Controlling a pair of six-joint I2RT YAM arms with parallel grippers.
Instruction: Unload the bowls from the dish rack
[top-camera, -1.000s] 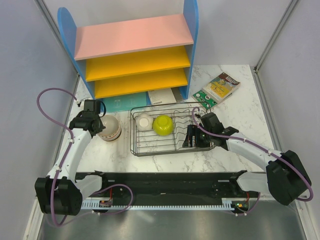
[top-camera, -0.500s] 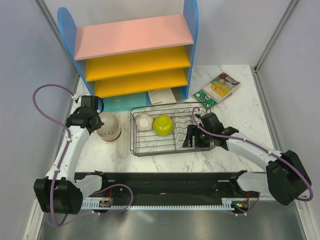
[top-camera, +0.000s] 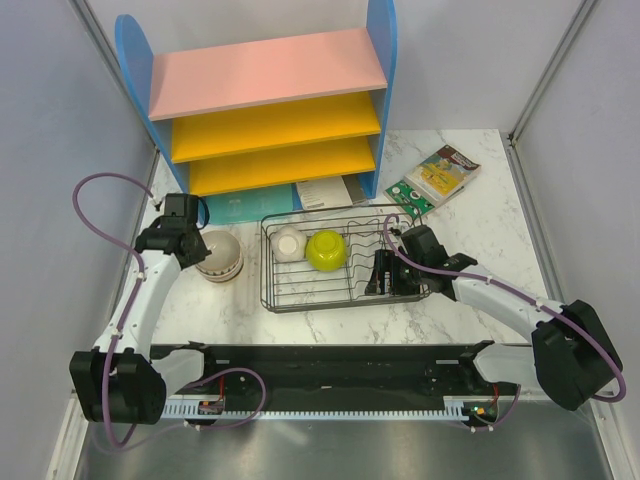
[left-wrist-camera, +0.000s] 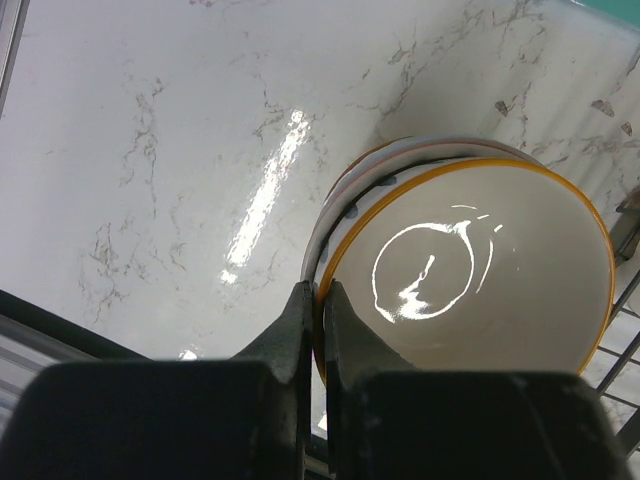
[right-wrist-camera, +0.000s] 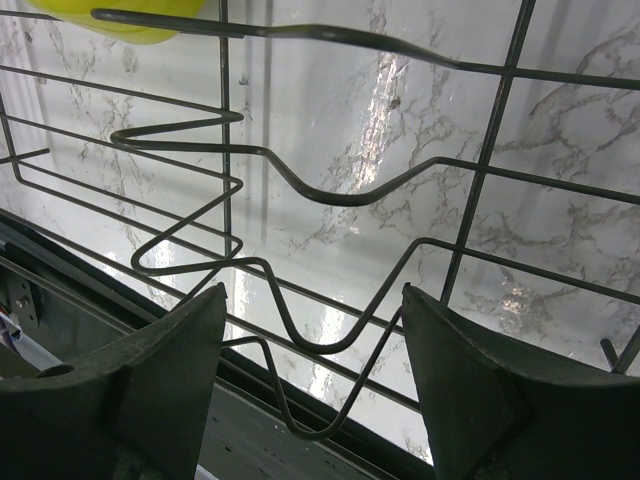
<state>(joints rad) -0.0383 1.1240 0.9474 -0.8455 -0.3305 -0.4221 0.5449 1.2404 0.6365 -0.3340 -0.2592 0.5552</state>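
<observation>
I see dish rack (top-camera: 335, 303) lying long axis left-right; left gripper (left-wrist-camera: 318, 292) pinching bowl (left-wrist-camera: 470, 275) rim; right gripper (right-wrist-camera: 312, 300) agape inside rack.

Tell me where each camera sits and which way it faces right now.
Top external: above and behind the arms, facing down on the table; the left arm and right arm both show.
Left wrist: on the left arm, facing down past the left gripper, shut on the orange-rimmed bowl atop a stack.
Right wrist: at the dish rack's right end, facing down through its wires; the open right gripper frames the view.
Shared: top and right wrist both see the rack and the yellow-green bowl.
</observation>
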